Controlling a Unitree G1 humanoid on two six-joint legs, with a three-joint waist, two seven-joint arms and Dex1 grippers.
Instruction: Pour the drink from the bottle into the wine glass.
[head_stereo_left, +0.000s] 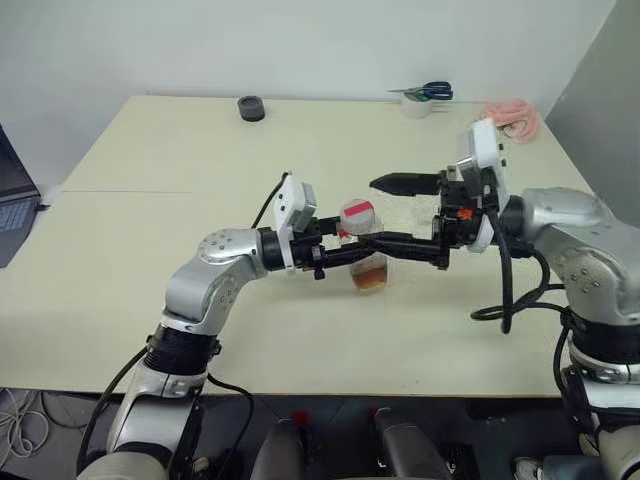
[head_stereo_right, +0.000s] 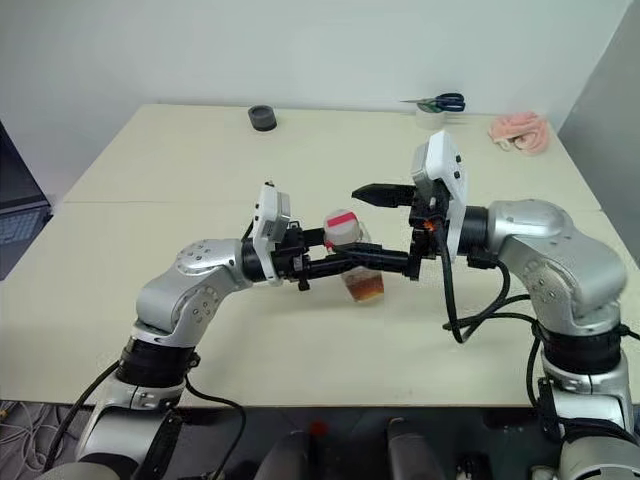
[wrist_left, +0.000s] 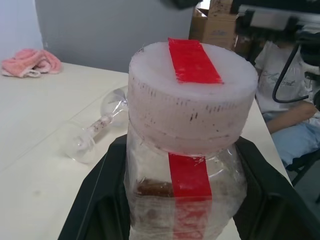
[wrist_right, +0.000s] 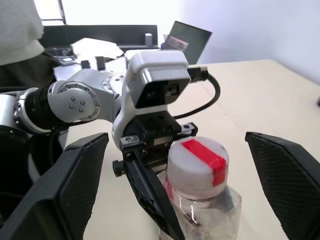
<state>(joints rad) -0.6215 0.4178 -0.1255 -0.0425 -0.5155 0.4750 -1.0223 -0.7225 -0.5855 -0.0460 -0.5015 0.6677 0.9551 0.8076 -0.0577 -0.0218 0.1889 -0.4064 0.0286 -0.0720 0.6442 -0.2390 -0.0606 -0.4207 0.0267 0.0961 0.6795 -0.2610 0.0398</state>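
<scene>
The left pincer (head_stereo_right: 375, 262) is clamped on the body of the bottle (head_stereo_left: 366, 262), one black finger (wrist_left: 95, 200) on each side, holding it upright just above the middle of the worktop (head_stereo_left: 150, 270). The cap (wrist_left: 192, 95) is whitish with a red strip across it, and it sits on the bottle's neck. A little brownish drink (head_stereo_left: 371, 281) lies at the bottom. The right pincer (head_stereo_left: 405, 215) faces the left one with its fingers spread wide, one above the cap and one beside the bottle, gripping nothing. Behind the bottle the wine glass (wrist_left: 97, 127) lies on its side on the worktop. Near the far edge are a dark roll (head_stereo_left: 251, 108), scissors (head_stereo_left: 428, 92) and, toward the far right corner, a pink cloth (head_stereo_left: 515, 118).
</scene>
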